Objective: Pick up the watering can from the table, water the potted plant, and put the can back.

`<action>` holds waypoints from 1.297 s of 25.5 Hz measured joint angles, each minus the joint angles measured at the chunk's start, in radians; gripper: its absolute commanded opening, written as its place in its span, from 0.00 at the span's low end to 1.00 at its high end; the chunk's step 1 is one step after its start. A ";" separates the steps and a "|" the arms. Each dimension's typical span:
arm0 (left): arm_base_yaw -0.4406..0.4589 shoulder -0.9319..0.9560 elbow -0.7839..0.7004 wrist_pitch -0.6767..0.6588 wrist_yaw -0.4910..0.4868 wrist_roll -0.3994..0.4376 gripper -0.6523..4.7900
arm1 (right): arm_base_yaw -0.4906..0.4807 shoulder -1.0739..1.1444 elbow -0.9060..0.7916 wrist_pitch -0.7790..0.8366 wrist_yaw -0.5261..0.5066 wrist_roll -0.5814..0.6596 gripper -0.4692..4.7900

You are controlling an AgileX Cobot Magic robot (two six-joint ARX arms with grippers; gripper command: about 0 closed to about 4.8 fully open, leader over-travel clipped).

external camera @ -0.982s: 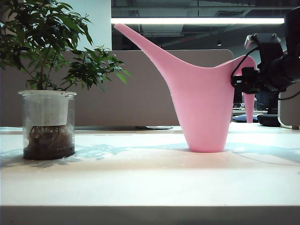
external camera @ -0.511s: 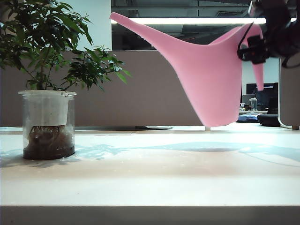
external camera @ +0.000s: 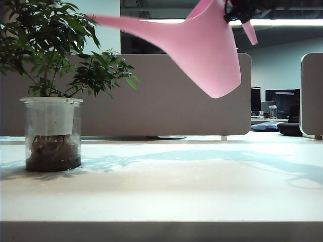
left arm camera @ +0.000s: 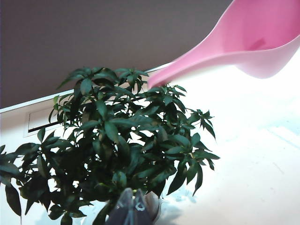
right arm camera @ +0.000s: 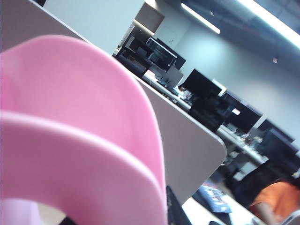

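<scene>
The pink watering can (external camera: pixel 212 55) hangs high above the table (external camera: pixel 202 186), tipped so its long spout (external camera: pixel 126 24) runs nearly level toward the potted plant (external camera: pixel 50 133) on the left. My right gripper (external camera: pixel 241 11) is shut on the can's curved handle at the top edge of the exterior view. In the right wrist view the pink can (right arm camera: pixel 79 140) fills most of the left half of the frame in front of the right gripper (right arm camera: pixel 122 215). My left gripper (left arm camera: pixel 131 208) is shut and empty, hovering over the plant's leaves (left arm camera: pixel 126 140). The can's spout tip (left arm camera: pixel 154 83) reaches the foliage's right side.
A grey partition (external camera: pixel 166 96) runs behind the table, with a second one (external camera: pixel 312 96) at the right. Beyond them are office desks with monitors (right arm camera: pixel 206 89). A person in orange (right arm camera: pixel 276 201) sits there.
The can has left the table: my right gripper carried it up and to the left, tipping the spout from upswept to nearly level toward the plant.
</scene>
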 measured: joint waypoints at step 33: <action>-0.002 -0.007 0.000 -0.039 0.011 0.000 0.11 | 0.188 0.006 0.036 0.149 0.042 -0.483 0.36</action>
